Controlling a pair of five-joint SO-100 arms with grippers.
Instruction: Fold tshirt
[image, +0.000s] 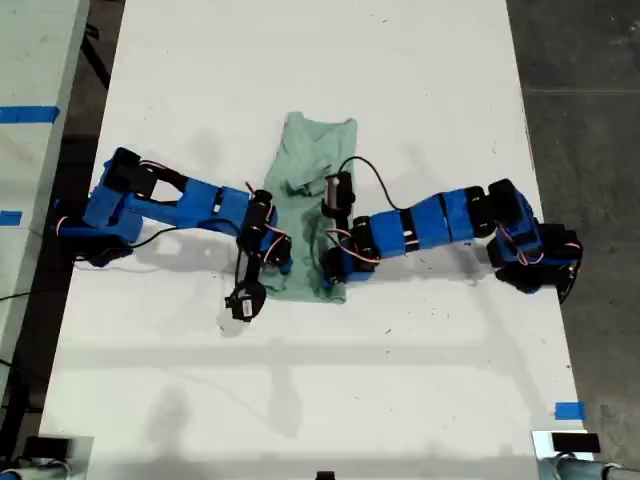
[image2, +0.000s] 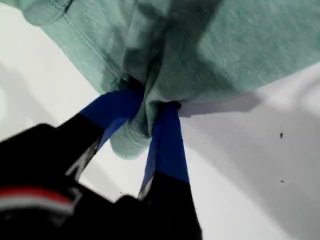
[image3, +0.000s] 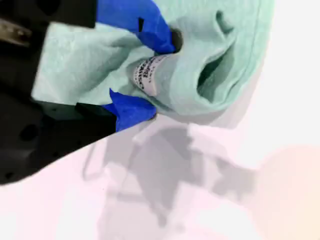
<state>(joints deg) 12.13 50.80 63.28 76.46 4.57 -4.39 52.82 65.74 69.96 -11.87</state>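
Tshirt (image: 312, 200) bunched mid-table (image: 400, 380). My first end effector (image2: 152, 117) pinches a fabric fold. My second end effector (image3: 152, 82) grips cloth at the white tag (image3: 146, 74); tag print blurred, unreadable.

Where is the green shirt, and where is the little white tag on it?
shirt (image: 318, 140): exterior view, on the flat cloth at its far end.
tag (image3: 146, 74): second wrist view, on its printed face, between the blue fingers.
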